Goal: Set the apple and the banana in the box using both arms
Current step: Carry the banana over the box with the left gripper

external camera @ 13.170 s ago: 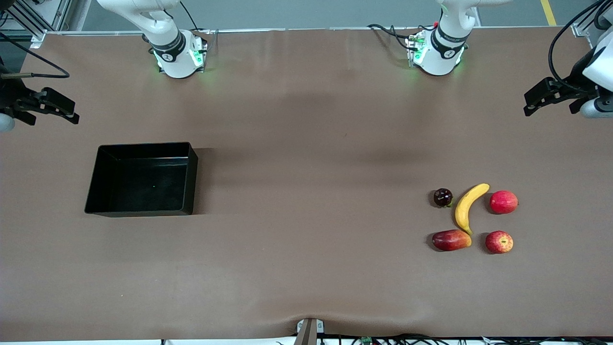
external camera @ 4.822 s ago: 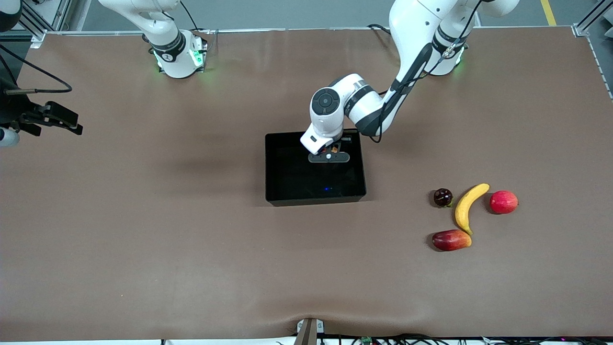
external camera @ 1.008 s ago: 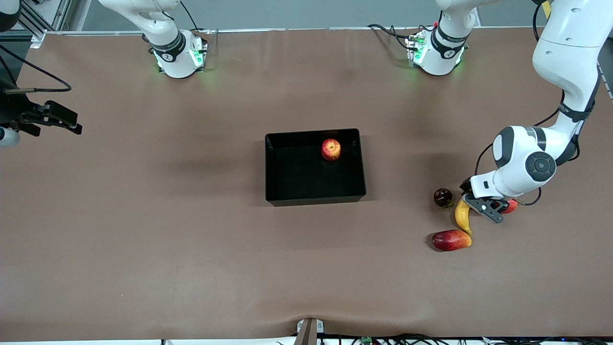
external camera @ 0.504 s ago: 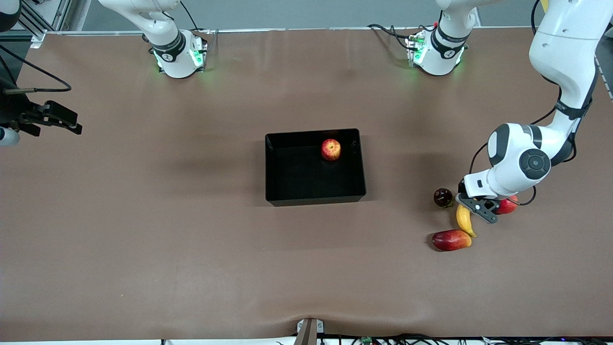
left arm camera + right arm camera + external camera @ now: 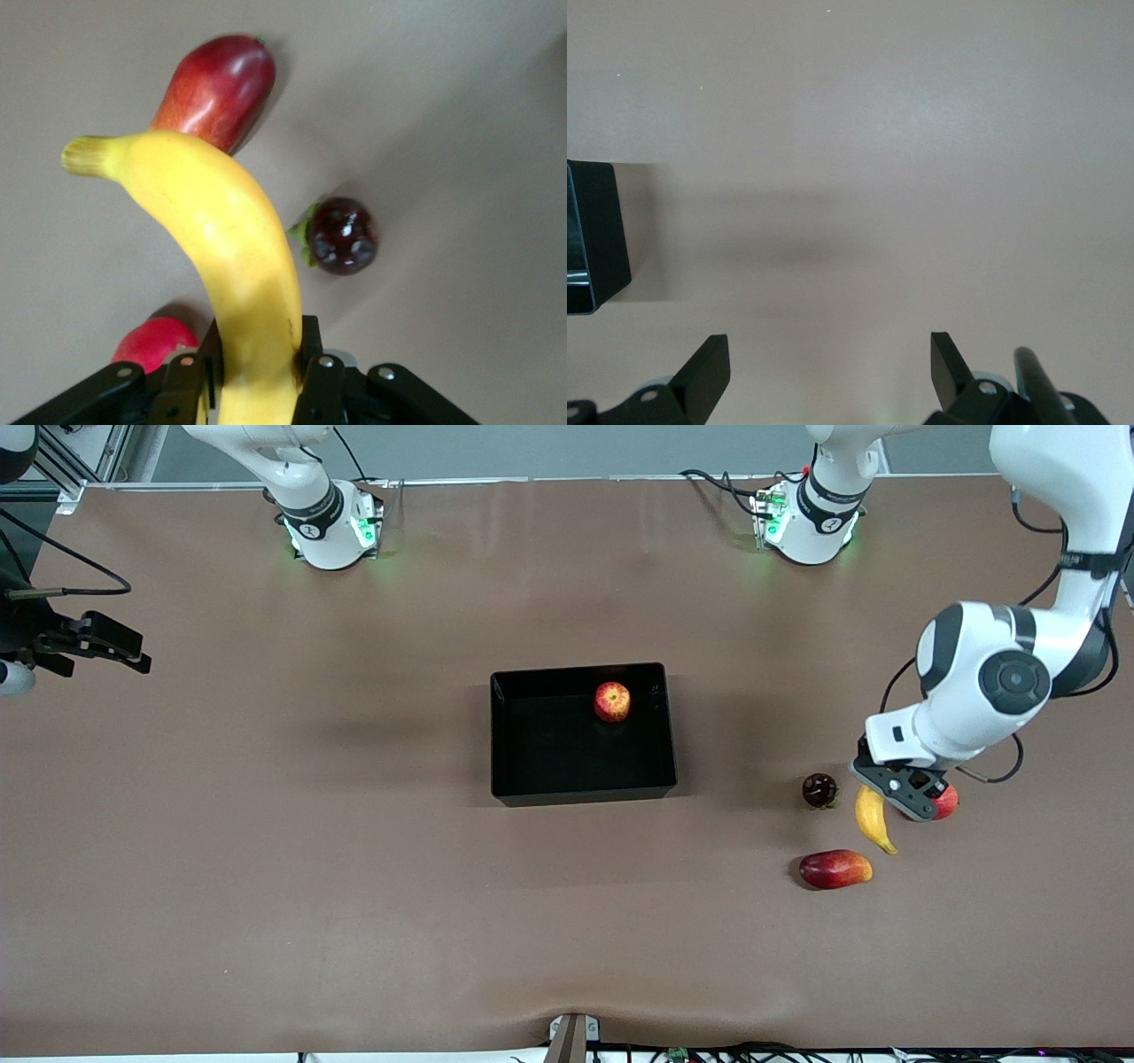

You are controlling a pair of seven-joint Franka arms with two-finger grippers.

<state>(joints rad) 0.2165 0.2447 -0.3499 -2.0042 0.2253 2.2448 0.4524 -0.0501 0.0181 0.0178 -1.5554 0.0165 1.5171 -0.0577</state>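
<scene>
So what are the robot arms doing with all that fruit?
They are packing fruit into the black box. The apple already sits inside it. The left pincer has shut on the banana and holds it above the table, over the spot among the dark round fruit, the long red fruit and the pinkish-red fruit. The right pincer waits open at its end of the table.

Box (image 5: 532, 788) sits mid-table, apple (image 5: 612, 701) in it, by the wall toward the arm bases. Fruit cluster toward left arm's end: banana (image 5: 872, 818) up in the left gripper (image 5: 897, 793), over the table between the small round fruit (image 5: 819, 790) and the round fruit (image 5: 947, 802); elongated fruit (image 5: 834, 869) nearest the front camera.
</scene>
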